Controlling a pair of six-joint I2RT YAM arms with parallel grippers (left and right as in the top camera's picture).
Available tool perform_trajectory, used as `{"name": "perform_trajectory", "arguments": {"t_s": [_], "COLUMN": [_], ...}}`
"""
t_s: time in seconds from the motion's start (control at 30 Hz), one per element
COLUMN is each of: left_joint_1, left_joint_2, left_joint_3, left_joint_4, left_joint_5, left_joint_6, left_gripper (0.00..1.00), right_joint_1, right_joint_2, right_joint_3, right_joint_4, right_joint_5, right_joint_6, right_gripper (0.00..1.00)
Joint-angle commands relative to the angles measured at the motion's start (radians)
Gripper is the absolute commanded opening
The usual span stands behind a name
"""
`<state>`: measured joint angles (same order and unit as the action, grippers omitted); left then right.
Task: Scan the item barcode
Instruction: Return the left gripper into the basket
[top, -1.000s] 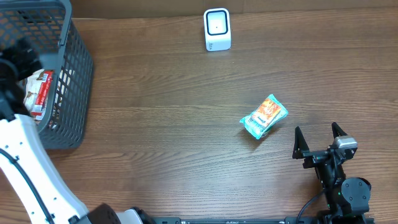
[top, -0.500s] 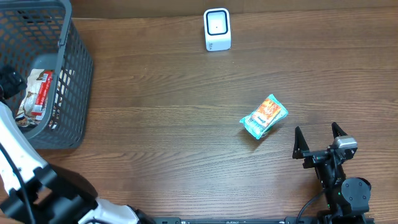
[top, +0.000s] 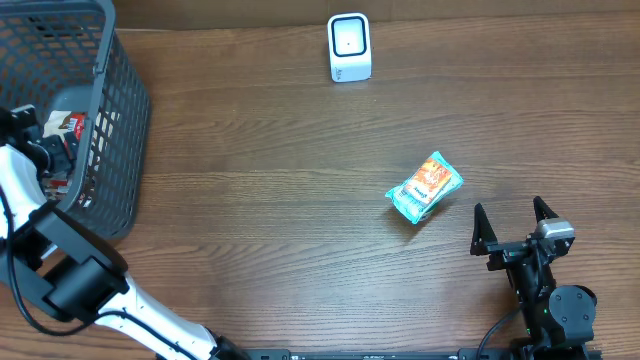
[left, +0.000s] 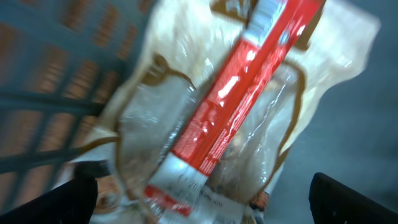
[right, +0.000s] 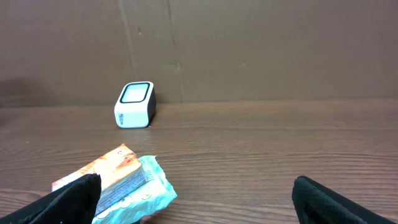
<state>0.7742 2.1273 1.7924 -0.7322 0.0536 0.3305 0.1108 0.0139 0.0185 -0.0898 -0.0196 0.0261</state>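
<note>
Our left gripper (left: 205, 208) gapes wide over the clear packet (left: 242, 106) in the basket (top: 125, 110), the packet's long red band running lower-left to upper-right in wrist view. Our right gripper (top: 510, 222), open, holds nothing.

Overhead faces down; right wrist low, shares scanner (right: 134, 104) (left inside basket (top: 128, 140)).

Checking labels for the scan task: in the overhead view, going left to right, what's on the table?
Grey basket → white scanner → teal-and-orange snack packet → right claw. What sits inside the basket overlaps it, so it's left out.
</note>
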Motion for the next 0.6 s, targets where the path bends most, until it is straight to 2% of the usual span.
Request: {"name": "perform_trajectory", "arguments": {"t_s": [0.0,0.47,0.57], "left_joint_1": [-0.001,-0.002,-0.002], "left_joint_2": [0.068,0.175,0.174], "left_joint_3": [0.013,0.012,0.012], "left_joint_4": [0.012,-0.004,-0.004], "left_joint_5": [0.03,0.051,0.051], "left_joint_6": [0.045,0.058,0.058], "left_gripper": [1.0,0.99,0.9], "right_joint_1": [-0.006,-0.006,-0.006], "right_joint_2": [-0.011,-0.011,-0.011], "right_joint_3": [-0.01,-0.01,-0.01], "right_joint_4": [0.006,0.006,0.006], "right_joint_5": [-0.001,-0.001,-0.001], "right_joint_6": [-0.001,-0.001,-0.001], "right_gripper": [1.0,1.0,1.0]}}
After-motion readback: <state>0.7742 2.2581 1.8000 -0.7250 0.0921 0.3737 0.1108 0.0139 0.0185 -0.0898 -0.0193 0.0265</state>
